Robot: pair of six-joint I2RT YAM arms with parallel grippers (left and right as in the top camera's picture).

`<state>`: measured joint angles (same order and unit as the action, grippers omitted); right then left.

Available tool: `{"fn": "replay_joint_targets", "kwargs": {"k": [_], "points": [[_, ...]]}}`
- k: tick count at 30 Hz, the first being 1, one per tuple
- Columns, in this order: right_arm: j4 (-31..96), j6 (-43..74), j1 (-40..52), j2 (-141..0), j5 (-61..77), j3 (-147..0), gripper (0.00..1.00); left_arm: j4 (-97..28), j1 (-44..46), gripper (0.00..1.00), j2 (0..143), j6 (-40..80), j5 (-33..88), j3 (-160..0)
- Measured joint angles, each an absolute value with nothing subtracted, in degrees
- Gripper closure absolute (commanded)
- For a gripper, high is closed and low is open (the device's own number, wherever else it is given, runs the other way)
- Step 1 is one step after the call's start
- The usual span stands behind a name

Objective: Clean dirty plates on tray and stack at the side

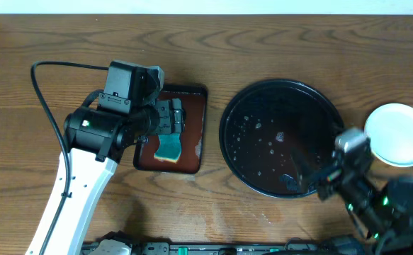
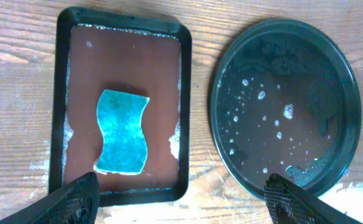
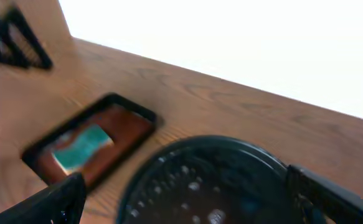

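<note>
Left gripper [image 2: 181,190]: we see its fingertips in the lower left and lower right corners of the left wrist view. They are spread wide and hold nothing. It hangs over the small tray [image 1: 192,95].
Right gripper [image 3: 184,183]: this wrist view is blurred, but we can make out both fingers far apart at the lower corners with nothing gripped. In the overhead view it sits over the lower right rim of the black tray [image 1: 234,106].
Black tray: right of centre in the overhead view. Its floor is wet, with pale droplets and specks.
Plates [image 1: 399,133]: at the right edge of the overhead view, on the table [image 1: 298,42] just beside the black tray's right rim. The top face is pale and looks clean. We cannot tell how many are stacked.
Small tray: reddish-brown and rectangular, left of the black tray, with whitish residue along its inner edges.
Sponge [image 2: 122,134]: blue-green with wavy sides, lying flat in the small tray, clear of both fingertips.
Cable [image 1: 43,92]: black, looping at the upper left of the overhead view beside the left arm.
</note>
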<state>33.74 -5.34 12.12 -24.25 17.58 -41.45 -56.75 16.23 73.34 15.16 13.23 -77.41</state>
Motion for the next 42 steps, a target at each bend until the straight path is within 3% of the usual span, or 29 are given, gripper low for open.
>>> {"fn": "replay_joint_targets", "kwargs": {"k": [11, 21, 42], "points": [[22.35, -9.96, 12.12, -2.9, 15.16, -16.56, 0.01, -56.75, 16.23, 0.15, 73.34, 15.16, 13.21, -77.41], [2.28, -10.63, 12.12, -0.62, 14.76, -1.67, 0.01, -56.75, 16.23, 0.15, 73.34, 15.16, 13.21, -77.41], [2.76, -10.63, 12.12, -0.69, 14.55, -0.45, 0.01, -56.77, 16.23, 0.15, 73.34, 15.16, 13.21, -77.41]]}}
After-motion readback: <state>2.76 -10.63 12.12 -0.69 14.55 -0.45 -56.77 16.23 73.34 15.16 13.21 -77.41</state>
